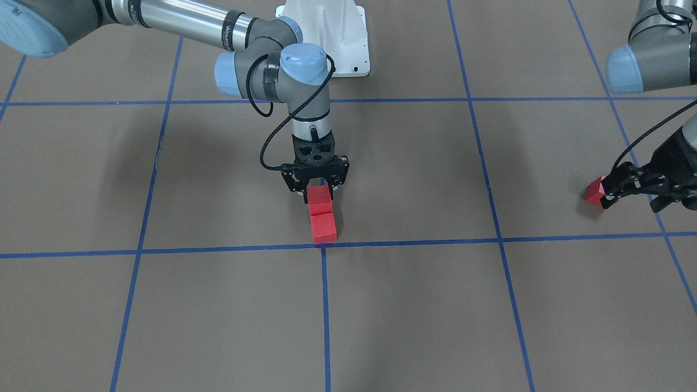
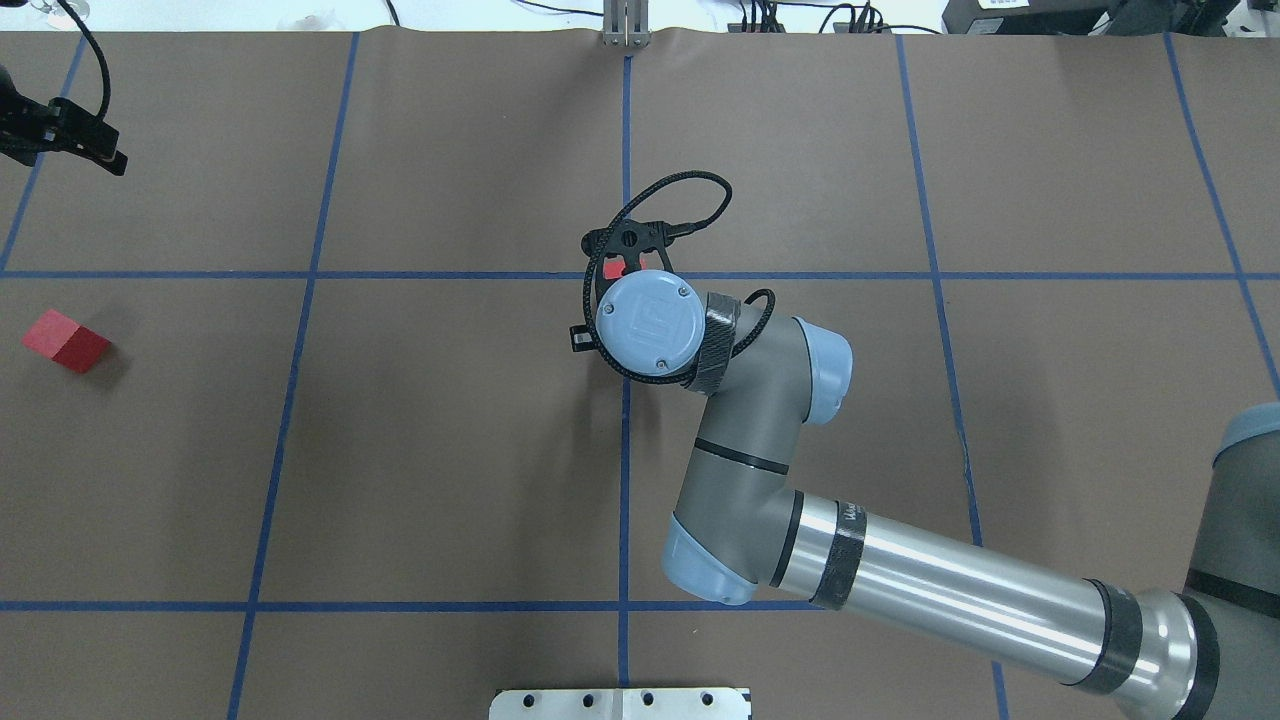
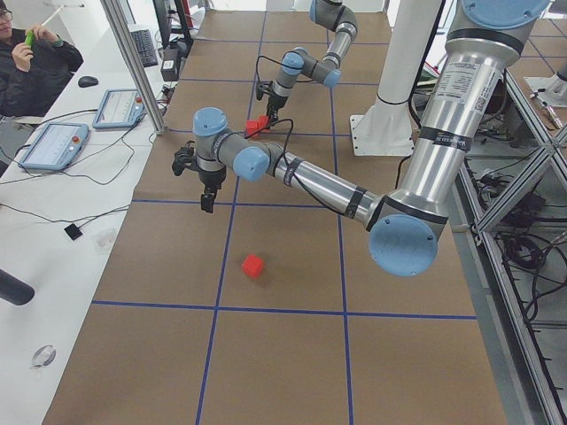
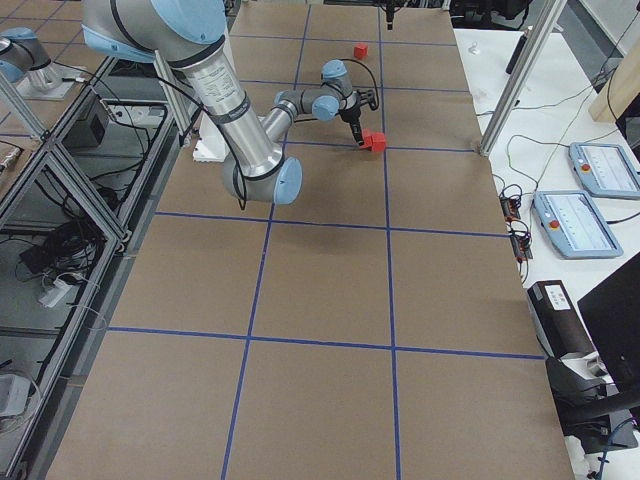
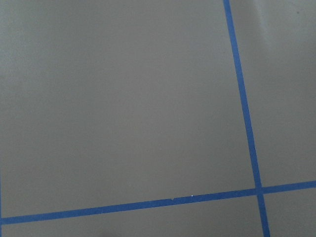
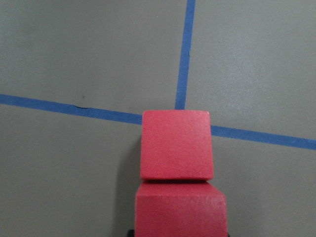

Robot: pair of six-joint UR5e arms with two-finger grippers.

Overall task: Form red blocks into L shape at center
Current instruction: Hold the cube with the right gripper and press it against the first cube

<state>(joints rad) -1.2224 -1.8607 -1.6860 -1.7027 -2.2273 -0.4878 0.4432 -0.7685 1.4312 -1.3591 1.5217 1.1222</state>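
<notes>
Two red blocks lie in a row touching each other at the table's centre, by a blue tape crossing: the outer one (image 1: 324, 228) (image 6: 177, 145) stands free. My right gripper (image 1: 318, 190) points down at a tilt with its fingers close on both sides of the inner block (image 1: 319, 198) (image 6: 180, 210). It looks shut on that block, at table level. The third red block (image 2: 65, 340) (image 3: 253, 266) lies alone on the far left of the table. My left gripper (image 2: 95, 155) (image 3: 197, 181) hangs raised, apart from that block, open and empty. The left wrist view shows only bare table.
Blue tape lines (image 2: 625, 450) divide the brown table into large squares. The white robot base plate (image 1: 326, 38) sits at the robot's edge. In the exterior left view, a side table with tablets (image 3: 53, 146) and a seated operator (image 3: 31, 57) lie beyond an aluminium post (image 3: 133, 62).
</notes>
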